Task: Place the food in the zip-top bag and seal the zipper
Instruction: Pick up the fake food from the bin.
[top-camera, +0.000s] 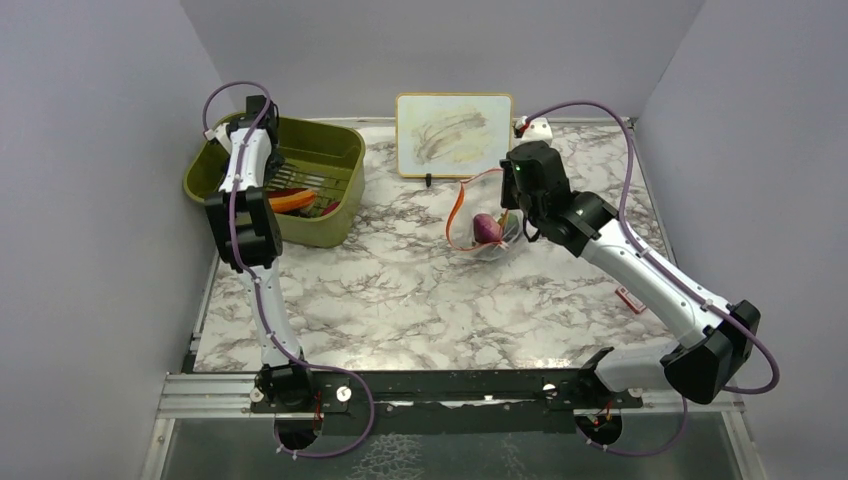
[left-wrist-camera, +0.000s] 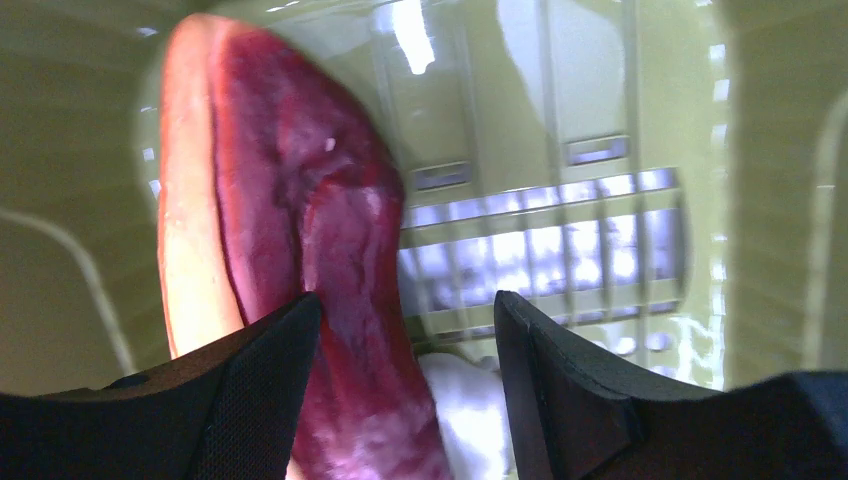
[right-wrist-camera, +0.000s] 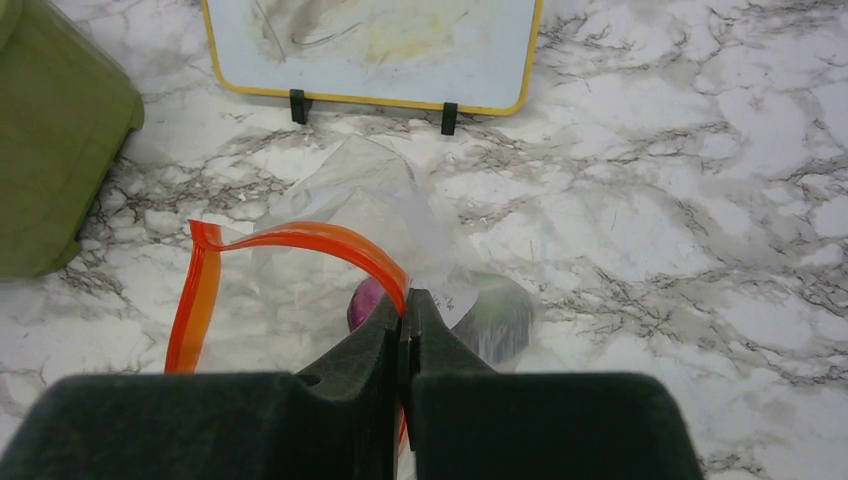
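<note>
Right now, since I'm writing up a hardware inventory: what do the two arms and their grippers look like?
The left arm and right arm have slim white links joined by bulky black joint housings. A purple cable loops loosely along each. The left gripper and right gripper carry black, wedge-shaped fingers with finely textured inner faces.

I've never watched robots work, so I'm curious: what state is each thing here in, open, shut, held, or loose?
zip-top bag: mouth open, pink-purple piece inside.
zipper: unsealed, bowed into a loop.
right gripper: shut on the zipper.
left gripper: open, down in the bin.
hot dog: in the bin, not gripped.
bin: upright, food inside.
whiteboard: standing upright, smudged.
</note>
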